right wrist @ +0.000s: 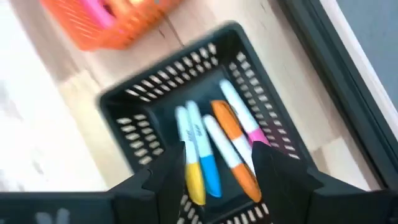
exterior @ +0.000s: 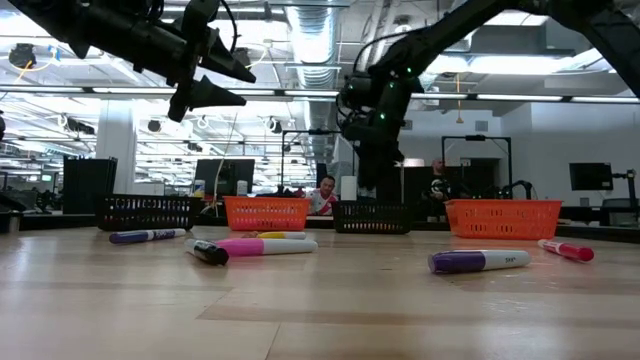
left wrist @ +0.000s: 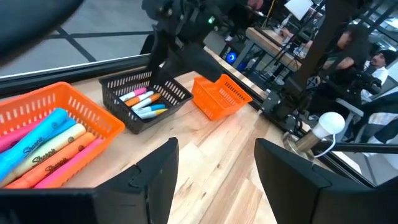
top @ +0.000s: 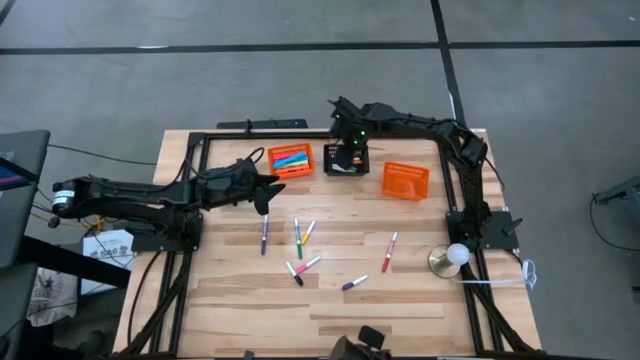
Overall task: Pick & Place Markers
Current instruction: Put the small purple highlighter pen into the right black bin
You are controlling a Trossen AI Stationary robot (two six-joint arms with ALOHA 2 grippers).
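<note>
Directly below the right hand (right wrist: pixel 217 163) sits a black mesh basket (right wrist: pixel 130 102) holding several markers (right wrist: pixel 208 149): white-bodied ones capped in yellow, blue, orange and pink. The hand hovers just above them with its fingers apart and nothing between them. The left hand (top: pixel 268 187) hangs over the table beside the orange basket (top: pixel 290 160) of markers, its fingers spread wide and empty; the loose markers (top: pixel 300 245) on the table lie mid-table, the nearest close to its fingertips as seen from above.

From above, seven or so loose markers show scattered mid-table, among them a purple one (top: pixel 264 236), a red one (top: pixel 389 252) and a green one; the exact count is hard to fix because a few overlap. The level camera shows instead a purple-capped marker (exterior: pixel 480 261) and a pink one (exterior: pixel 262 246) lying flat in front, with both arms hanging above. The left wrist camera shows a second orange basket (left wrist: pixel 219 96) as empty, and a white bulb lamp (left wrist: pixel 328 124) at the table's corner.

Pale wooden planks make up the table (top: pixel 400 310). Beyond it lies an open workshop with ceiling lights, monitors and two seated people (exterior: pixel 322 195).
</note>
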